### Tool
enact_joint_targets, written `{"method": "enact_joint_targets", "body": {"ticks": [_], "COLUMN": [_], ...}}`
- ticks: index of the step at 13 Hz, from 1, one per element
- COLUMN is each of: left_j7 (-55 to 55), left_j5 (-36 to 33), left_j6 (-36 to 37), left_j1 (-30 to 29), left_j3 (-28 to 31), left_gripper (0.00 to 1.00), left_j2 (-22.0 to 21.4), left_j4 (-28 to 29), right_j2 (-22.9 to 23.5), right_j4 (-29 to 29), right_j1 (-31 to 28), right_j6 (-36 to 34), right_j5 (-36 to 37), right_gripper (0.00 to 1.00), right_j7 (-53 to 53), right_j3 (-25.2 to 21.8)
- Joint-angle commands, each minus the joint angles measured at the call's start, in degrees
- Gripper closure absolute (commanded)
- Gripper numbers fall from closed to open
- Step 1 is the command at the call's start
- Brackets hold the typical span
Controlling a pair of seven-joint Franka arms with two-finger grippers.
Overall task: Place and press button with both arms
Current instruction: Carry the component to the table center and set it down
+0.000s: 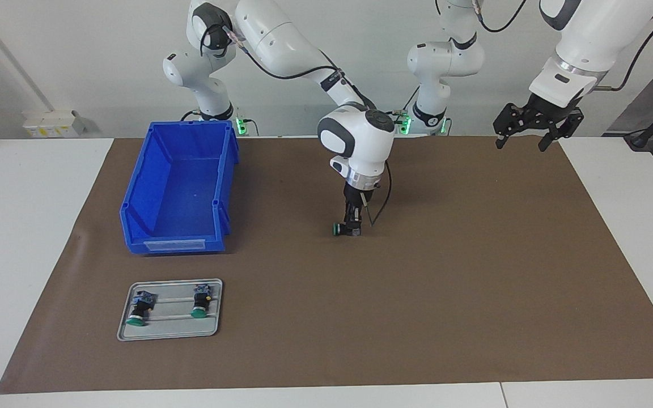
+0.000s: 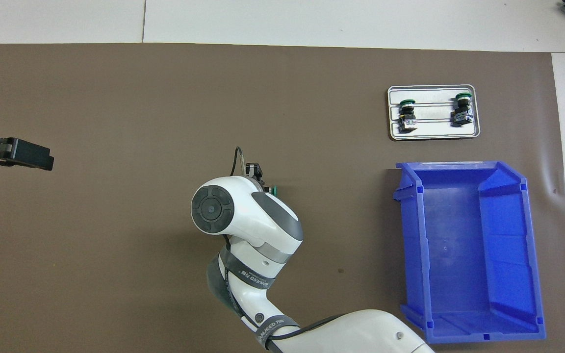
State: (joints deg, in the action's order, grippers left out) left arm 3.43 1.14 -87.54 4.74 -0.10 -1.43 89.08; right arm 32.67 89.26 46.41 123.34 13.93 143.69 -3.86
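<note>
Right end effector (image 1: pixel 352 228) is down at the middle of the brown mat on the table (image 1: pixel 32 238), fingers opening to let go of the button (image 1: pixel 340 229), which lies on its side at mat level with its green cap toward the blue bin (image 1: pixel 179 187). Left end effector (image 1: pixel 536 126) hangs in the air over the mat's edge at the left arm's end, fingers spread apart, waiting. 2 more buttons (image 1: pixel 140 310) lie in a grey tray (image 1: pixel 169 332), farther from the robots than the bin. Judged risk: lying sideways, the button could roll or slide once released, leaving the cap poorly presented for the left arm's press.
</note>
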Motion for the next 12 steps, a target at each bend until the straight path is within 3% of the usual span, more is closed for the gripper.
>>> {"method": "enact_joint_targets", "body": {"ticks": [1, 8, 12], "left_j7": [0.7, 0.7, 0.7], "left_j5": [0.7, 0.7, 0.7], "left_j6": [0.3, 0.3, 0.3], "left_j1": [-0.7, -0.7, -0.7], "left_j3": [-0.2, -0.2, -0.2], "left_gripper": [0.0, 0.0, 0.0], "left_j2": [-1.5, -1.4, -1.4], "left_j4": [1.5, 1.5, 1.5], "right_j2": [-0.6, -13.2, -17.7], "right_j4": [0.3, 3.9, 3.9], "right_j1": [-1.2, -10.7, -17.3], "right_j6": [1.8, -1.4, -6.4], "right_j5": [1.8, 0.8, -4.1], "right_gripper": [0.0, 0.0, 0.0], "right_j7": [-2.3, -28.9, -51.9], "right_j3": [0.1, 0.2, 0.2]}}
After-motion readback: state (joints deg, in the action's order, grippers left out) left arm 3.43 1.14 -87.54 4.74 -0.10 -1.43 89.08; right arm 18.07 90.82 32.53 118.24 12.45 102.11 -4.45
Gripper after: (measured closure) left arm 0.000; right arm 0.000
